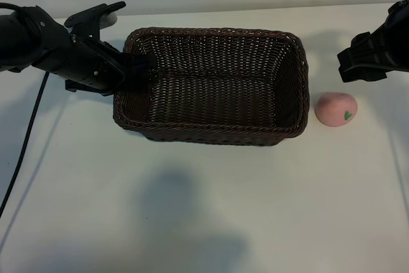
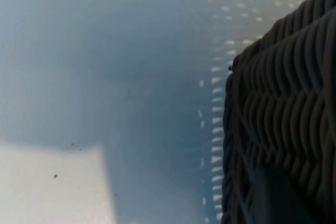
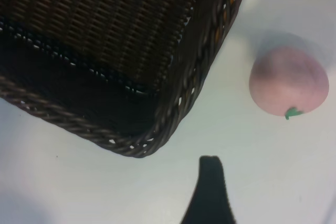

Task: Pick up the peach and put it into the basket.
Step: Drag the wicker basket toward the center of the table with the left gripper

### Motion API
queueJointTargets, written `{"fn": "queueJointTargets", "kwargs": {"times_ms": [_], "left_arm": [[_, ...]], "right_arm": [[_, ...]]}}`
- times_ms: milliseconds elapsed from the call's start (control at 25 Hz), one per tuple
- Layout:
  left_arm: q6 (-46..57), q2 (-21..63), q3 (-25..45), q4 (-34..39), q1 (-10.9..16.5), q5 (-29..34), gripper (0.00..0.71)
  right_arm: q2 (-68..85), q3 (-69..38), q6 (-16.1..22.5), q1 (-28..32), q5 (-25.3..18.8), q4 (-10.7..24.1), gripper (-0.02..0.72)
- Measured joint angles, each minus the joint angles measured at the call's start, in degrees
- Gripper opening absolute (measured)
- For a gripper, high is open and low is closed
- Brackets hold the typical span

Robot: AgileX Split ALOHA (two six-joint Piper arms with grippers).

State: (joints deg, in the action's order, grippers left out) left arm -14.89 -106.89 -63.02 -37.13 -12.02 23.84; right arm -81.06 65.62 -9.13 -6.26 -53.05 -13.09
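Showing: a two-arm rig at a white surface (image 1: pixel 192 209), seen steeply from above in the exterior view.
Basket: the dark brown woven basket (image 1: pixel 211 131) sat near the middle of the surface, rectangular with rounded corners and a braided rim; nothing lay inside it.
Peach: the small pink peach (image 1: pixel 335 109) rested on the surface just beside the basket's short wall on the right arm's side, apart from it, with its green leaf mark facing the camera.
Left gripper: the left gripper (image 1: pixel 135 71) reached over the opposite short wall of the basket, its tip at the rim; its jaws stood narrow, and the exterior view suggested they pinched the wicker wall, though the contact itself was hidden by the dark fingers.
Left wrist view: only the woven outer wall and a rim corner of the basket (image 2: pixel 283 124) filled one side, with the bare surface beyond it.
Right gripper: the right gripper (image 1: pixel 364 62) hung above the surface near the peach, on the far side of it from the camera, touching nothing; its jaws stood closed or nearly so.
Right wrist view: one dark fingertip (image 3: pixel 211 182) showed at the frame's edge, with the peach (image 3: pixel 289 81) and a corner of the basket (image 3: pixel 157 124) both ahead of it and clear of it.
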Motion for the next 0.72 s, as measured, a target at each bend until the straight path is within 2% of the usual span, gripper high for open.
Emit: {"fn": "queueJointTargets", "kwargs": {"times_ms": [720], "left_arm": [[0.1, -1.7, 0.1, 0.2, 0.0, -0.1, 0.162]], "right_arm": [[0.0, 0.0, -0.2, -0.1, 0.0, 0.0, 0.547]]}}
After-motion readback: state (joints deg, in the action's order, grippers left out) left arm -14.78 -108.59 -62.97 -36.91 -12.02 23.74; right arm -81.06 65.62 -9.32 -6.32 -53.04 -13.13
